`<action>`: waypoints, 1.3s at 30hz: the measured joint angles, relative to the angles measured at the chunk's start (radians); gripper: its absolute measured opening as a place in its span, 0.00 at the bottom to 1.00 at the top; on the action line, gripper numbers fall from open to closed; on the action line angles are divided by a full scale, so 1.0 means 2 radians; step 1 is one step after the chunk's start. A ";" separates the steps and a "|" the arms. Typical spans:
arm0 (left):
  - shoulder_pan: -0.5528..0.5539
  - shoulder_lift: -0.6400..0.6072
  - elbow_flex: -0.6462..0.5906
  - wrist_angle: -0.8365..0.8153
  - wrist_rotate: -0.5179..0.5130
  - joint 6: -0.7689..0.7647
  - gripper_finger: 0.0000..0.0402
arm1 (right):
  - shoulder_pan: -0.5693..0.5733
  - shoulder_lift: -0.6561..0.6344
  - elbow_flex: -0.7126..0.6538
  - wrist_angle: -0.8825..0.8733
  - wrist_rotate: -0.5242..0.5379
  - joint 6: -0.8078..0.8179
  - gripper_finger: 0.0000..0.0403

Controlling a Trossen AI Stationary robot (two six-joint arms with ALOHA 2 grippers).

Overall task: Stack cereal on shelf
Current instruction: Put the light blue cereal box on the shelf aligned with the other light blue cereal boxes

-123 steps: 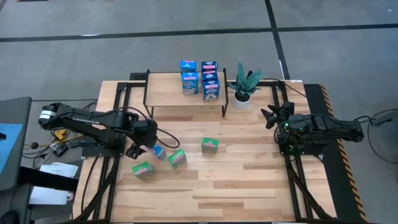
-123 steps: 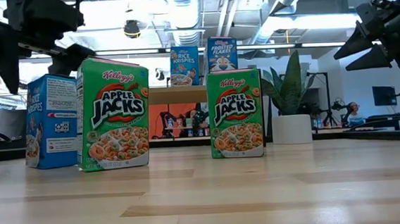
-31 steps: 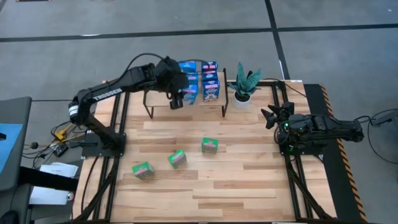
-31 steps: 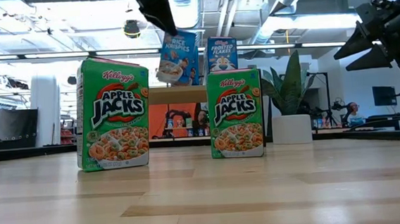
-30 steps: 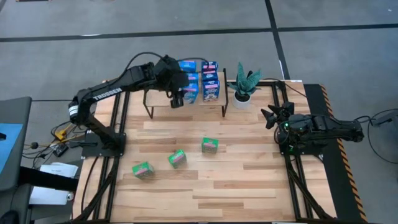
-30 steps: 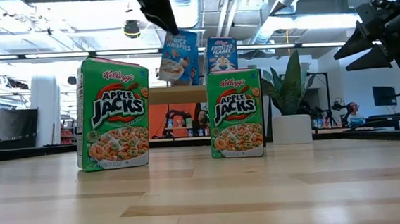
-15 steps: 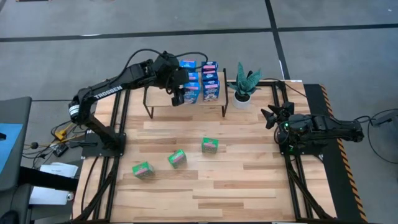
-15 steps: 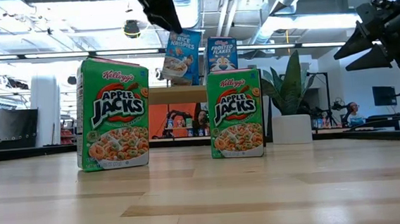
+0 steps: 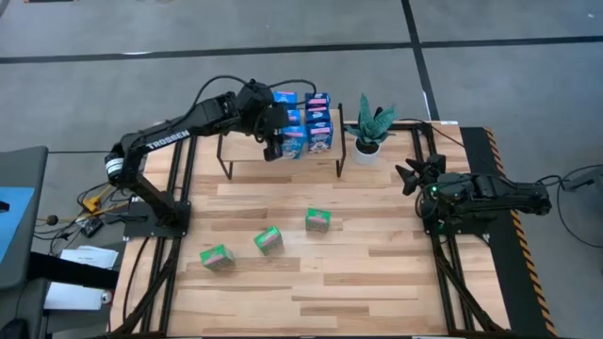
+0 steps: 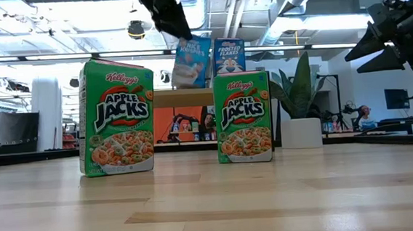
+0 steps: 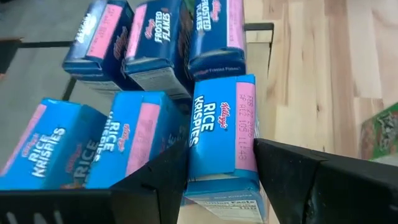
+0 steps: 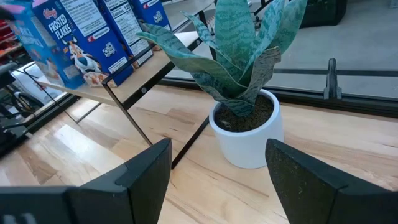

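My left gripper (image 9: 285, 143) reaches over the light-wood shelf (image 9: 243, 153) and is shut on a blue Rice Krispies cereal box (image 11: 219, 124). In the low view this box (image 10: 192, 60) is tilted, just over the shelf board (image 10: 183, 97). Several other blue cereal boxes (image 9: 318, 118) stand on the shelf beside it. Three green Apple Jacks boxes (image 9: 268, 239) stand on the tabletop, nearer to me. My right gripper (image 9: 408, 175) waits open at the table's right side, near the plant. My left gripper pinches the Rice Krispies box between its two fingers (image 11: 165, 177), on two opposite faces, with the pink-striped narrow side (image 11: 244, 124) facing the wrist. The fingers slant down from the table's left. The box is tilted; I cannot tell whether its lower edge touches the shelf.
A small potted plant in a white pot (image 9: 369, 130) stands just right of the shelf, in front of my right gripper (image 12: 219, 147). Black frame rails run along the table's left and right edges. Bare wood lies between the green boxes and the near edge.
My left gripper has carried the Rice Krispies box up from the tabletop to the shelf, closer to the Frosted Flakes boxes. The box stays tilted in the hold.
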 joint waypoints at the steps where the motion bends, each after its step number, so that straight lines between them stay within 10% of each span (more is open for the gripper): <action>1: 0.000 0.000 -0.007 0.011 -0.001 -0.002 0.43 | 0.000 0.000 0.000 0.000 0.000 0.000 0.71; 39: -0.001 -0.014 -0.024 -0.017 -0.035 0.018 0.43 | 0.000 0.000 0.000 0.001 0.000 0.000 0.71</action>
